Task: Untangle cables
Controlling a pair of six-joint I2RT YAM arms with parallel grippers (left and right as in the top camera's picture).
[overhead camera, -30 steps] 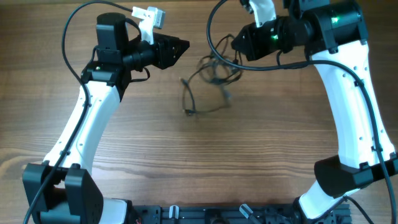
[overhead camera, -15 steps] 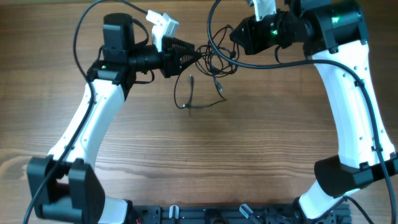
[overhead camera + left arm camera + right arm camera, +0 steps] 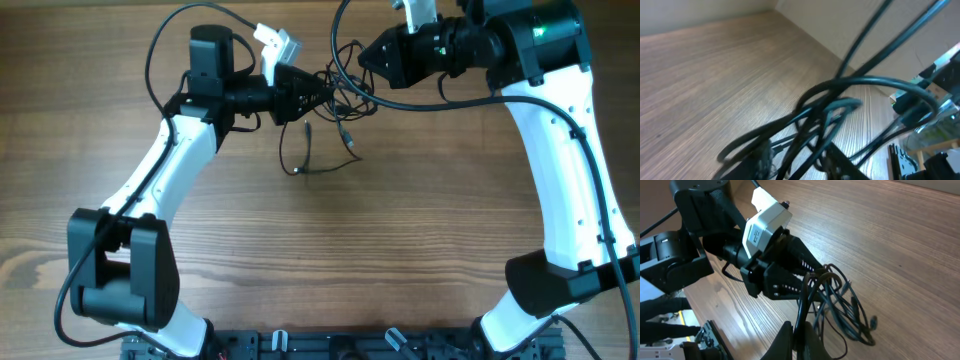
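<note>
right end effector (image 3: pixel 799 336) pinching thin black looping cables (image 3: pixel 803 302), wood-grain table (image 3: pixel 900 240)

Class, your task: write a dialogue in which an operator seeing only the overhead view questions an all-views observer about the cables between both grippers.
Operator: Is anything gripped on the right?
Observer: Yes. In the right wrist view, the right gripper is pinching strands of the cables.
Operator: And on the left?
Observer: That same view shows the left gripper with its tips at the loops. I cannot tell whether it grips.
Operator: Does the left wrist view help?
Observer: No. Blurred loops fill it, close to the lens.
</note>
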